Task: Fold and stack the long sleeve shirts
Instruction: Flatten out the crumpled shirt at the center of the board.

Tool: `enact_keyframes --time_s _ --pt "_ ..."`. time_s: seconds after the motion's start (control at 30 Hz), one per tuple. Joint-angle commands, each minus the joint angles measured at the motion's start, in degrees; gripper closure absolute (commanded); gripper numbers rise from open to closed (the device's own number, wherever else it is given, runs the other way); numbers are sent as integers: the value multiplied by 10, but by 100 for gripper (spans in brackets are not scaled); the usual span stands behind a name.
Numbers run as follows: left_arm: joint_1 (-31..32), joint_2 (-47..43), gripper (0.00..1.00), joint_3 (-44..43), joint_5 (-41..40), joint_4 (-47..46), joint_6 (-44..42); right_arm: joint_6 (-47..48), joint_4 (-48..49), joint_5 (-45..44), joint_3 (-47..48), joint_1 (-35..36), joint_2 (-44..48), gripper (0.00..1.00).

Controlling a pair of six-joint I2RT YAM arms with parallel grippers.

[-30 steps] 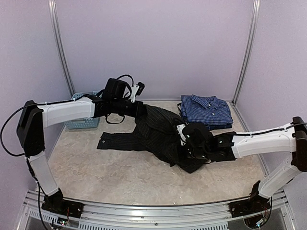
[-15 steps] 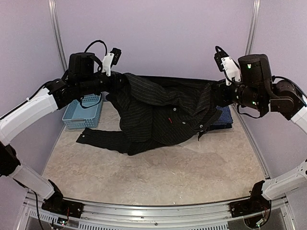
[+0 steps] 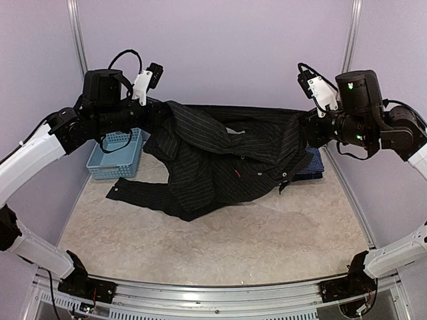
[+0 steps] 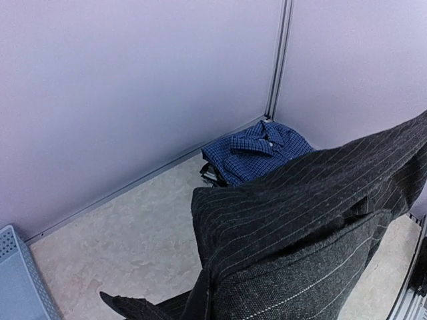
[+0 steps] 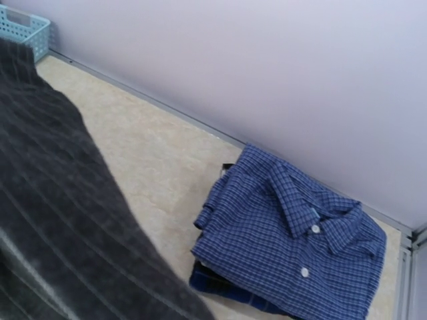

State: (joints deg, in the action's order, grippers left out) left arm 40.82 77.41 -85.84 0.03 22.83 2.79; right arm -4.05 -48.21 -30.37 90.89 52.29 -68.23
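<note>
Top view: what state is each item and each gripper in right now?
black pinstripe shirt: unfolded, held up between both grippers, one sleeve trailing on the table.
blue check shirt: folded, lying in the far right corner.
basket: upright, far left.
left gripper: starting to open on the black pinstripe shirt.
right gripper: shut on the black pinstripe shirt.

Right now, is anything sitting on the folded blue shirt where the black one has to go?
Nothing visible does. The blue check shirt lies folded, its top bare; the black pinstripe shirt hangs beside it.
</note>
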Motion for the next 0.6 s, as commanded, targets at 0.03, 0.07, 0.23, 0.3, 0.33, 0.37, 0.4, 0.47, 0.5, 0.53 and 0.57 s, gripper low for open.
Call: enact_keyframes --time_s 0.03,0.07,0.23,0.3,0.33,0.37,0.4,0.47,0.5,0.53,0.57 --pt "15 2 94 46 -56 58 -9 -14 -29 -23 1 -15 29 100" --pt "18 1 94 63 -51 65 -9 -20 -33 -29 -5 -19 32 100" --pt "50 6 89 138 -8 92 -4 -53 -52 -42 -45 -53 48 100" --pt "71 16 84 159 23 99 -2 -57 -50 -29 -61 -65 54 100" --pt "82 26 81 166 35 104 -4 -60 -48 -22 -69 -68 55 100" --pt "92 36 79 171 41 109 -7 -62 -48 -18 -76 -72 56 100" --pt "106 45 78 173 42 114 -10 -63 -49 -14 -82 -75 55 100" --pt "119 66 76 173 43 115 -14 -66 -53 -11 -91 -81 51 100" --pt "122 78 75 170 45 112 -13 -67 -53 -10 -95 -83 49 100" --pt "123 86 75 167 50 106 -11 -68 -54 -9 -98 -85 48 100" --pt "126 100 75 163 56 101 -10 -68 -54 -7 -101 -88 47 100"
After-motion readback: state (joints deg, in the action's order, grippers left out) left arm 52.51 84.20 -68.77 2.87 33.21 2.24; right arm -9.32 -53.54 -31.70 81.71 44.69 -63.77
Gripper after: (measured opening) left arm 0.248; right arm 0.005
